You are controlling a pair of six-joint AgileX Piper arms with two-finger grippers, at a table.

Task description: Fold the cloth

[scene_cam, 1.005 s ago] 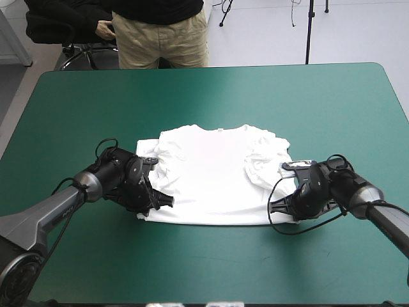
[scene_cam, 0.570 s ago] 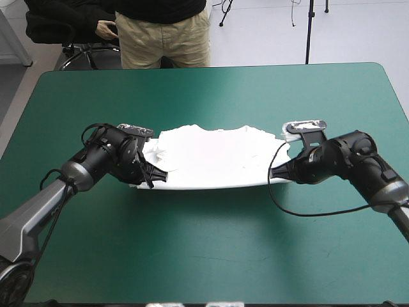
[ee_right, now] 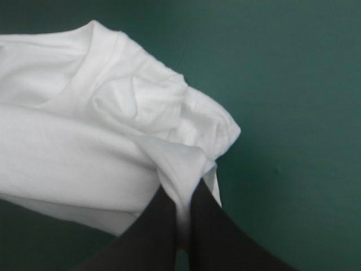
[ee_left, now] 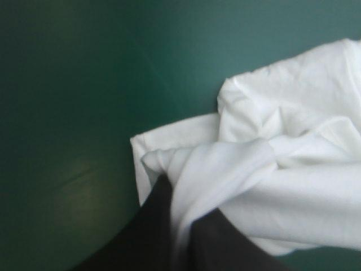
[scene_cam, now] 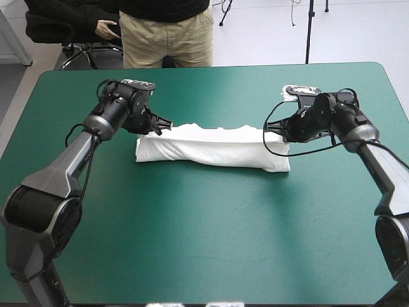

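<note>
Left tool (scene_cam: 160, 126) and right tool (scene_cam: 276, 130): each pinched nearly closed on an end of the T-shirt (scene_cam: 211, 148). The T-shirt lies folded as a long band across the worktop (scene_cam: 211, 224), toward its far edge.

— What kind of place is this?
— A robotics lab, I think. Two robot arms, the left arm (scene_cam: 61, 173) and the right arm (scene_cam: 378, 160), reach over one large tabletop (scene_cam: 211, 256) with a plain teal-green cover.
— Does anything else show it?
— Yes. Beyond the far edge there is a pale, smooth floor (scene_cam: 255, 41), a black stand (scene_cam: 308, 32), loose cables (scene_cam: 225, 9), and an office chair (scene_cam: 80, 59) with a metal base.
</note>
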